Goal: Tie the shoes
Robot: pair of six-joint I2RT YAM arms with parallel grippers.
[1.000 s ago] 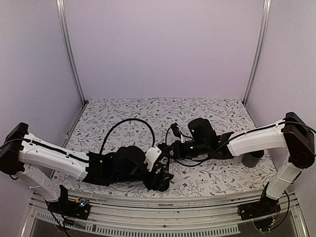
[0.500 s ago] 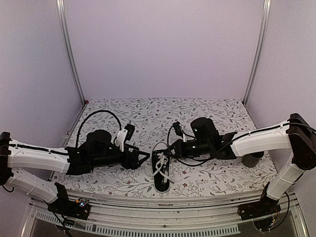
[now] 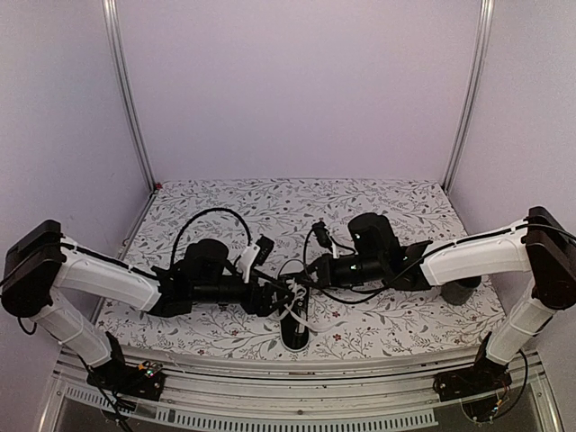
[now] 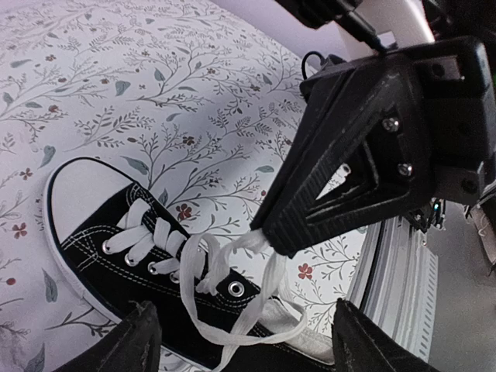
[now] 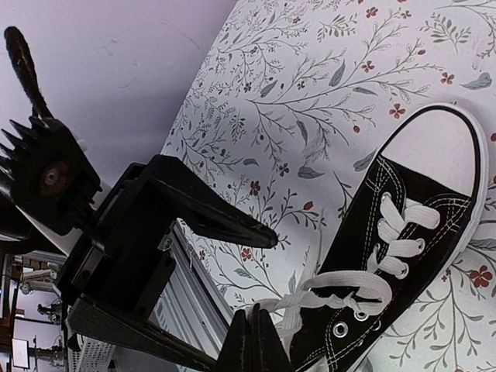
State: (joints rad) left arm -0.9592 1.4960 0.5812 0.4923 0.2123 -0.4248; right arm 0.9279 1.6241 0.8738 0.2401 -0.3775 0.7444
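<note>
Sitting close to the front edge of the table [image 3: 378,202], the black sneaker [image 3: 295,326] has open patterned surface behind it and to both sides. The right gripper [image 5: 252,329] is pinched closed on a white lace [image 4: 232,256], holding it raised. The left gripper [image 4: 244,314] hangs just beside it, fingers [image 4: 139,341] spread wide, gripping nothing.

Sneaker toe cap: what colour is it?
White; the toe cap shows best in the right wrist view.
</note>
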